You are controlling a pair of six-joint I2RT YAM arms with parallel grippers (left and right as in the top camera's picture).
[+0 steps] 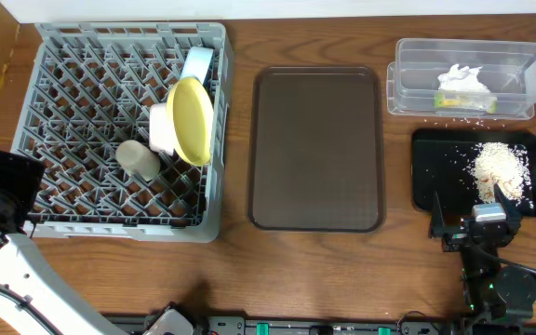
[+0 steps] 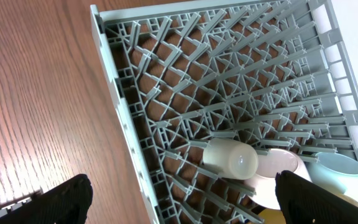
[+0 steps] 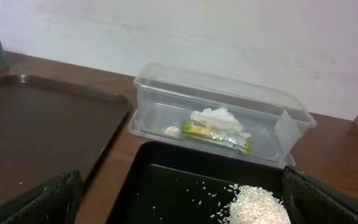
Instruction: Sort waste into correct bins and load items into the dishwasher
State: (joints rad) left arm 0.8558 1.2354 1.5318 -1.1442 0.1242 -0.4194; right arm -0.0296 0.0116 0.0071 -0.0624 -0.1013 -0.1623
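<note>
Risk, right side: rice crumbs [image 1: 501, 167] lie heaped on the black tray [image 1: 431, 158], just ahead of the right gripper [image 3: 188, 202]. Its fingers are spread wide with nothing between them. A low forward move would likely plough the heap and push grains over the shallow rim. A few stray grains [image 1: 463, 119] already lie on the table between the tray and the clear tub [image 1: 408, 56]. The tub sits beyond the tray and holds the napkin [image 1: 462, 79] and the wrapper [image 3: 213, 130].

Risk, left side: the left gripper [image 2: 188, 202] is equally wide open and empty, over the near-left corner of the dish rack [image 1: 63, 74]. The cup [image 2: 232, 157] lies on its side ahead of it, touching the white bowl [image 2: 275, 177]. The plate [image 1: 192, 116] stands on edge against that bowl (support looks marginal). A nudge to the cup could tip the row. The blue bowl [image 1: 196, 63] stands behind the plate. Chopsticks are not seen in any view.
</note>
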